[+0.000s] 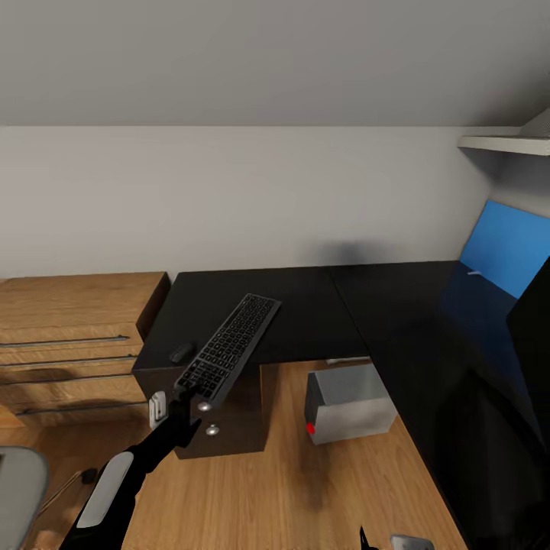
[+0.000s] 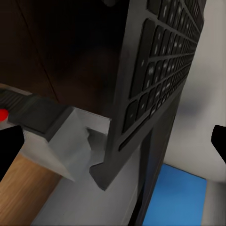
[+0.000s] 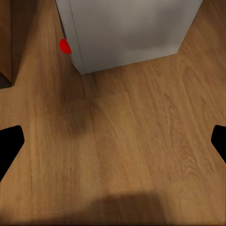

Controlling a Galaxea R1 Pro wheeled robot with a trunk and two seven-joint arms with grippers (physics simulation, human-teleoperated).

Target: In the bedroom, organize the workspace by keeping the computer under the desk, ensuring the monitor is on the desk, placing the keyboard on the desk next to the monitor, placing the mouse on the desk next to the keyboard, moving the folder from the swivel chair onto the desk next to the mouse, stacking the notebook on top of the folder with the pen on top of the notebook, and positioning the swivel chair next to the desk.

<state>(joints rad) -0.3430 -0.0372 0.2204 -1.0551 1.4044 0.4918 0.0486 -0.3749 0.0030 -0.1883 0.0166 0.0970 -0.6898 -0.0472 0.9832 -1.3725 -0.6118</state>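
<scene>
The keyboard (image 1: 229,347) lay slanted on the black desk (image 1: 321,305), its near end overhanging the edge above the drawer unit, where the left gripper (image 1: 186,395) met it; whether that claw pinched it could not be told. The mouse (image 1: 182,352) sat just beside the keyboard, at its 9 o'clock. The computer (image 1: 350,403) stood on the wooden floor (image 3: 122,141) under the desk. The right gripper (image 3: 113,141) hung spread wide, holding nothing.
</scene>
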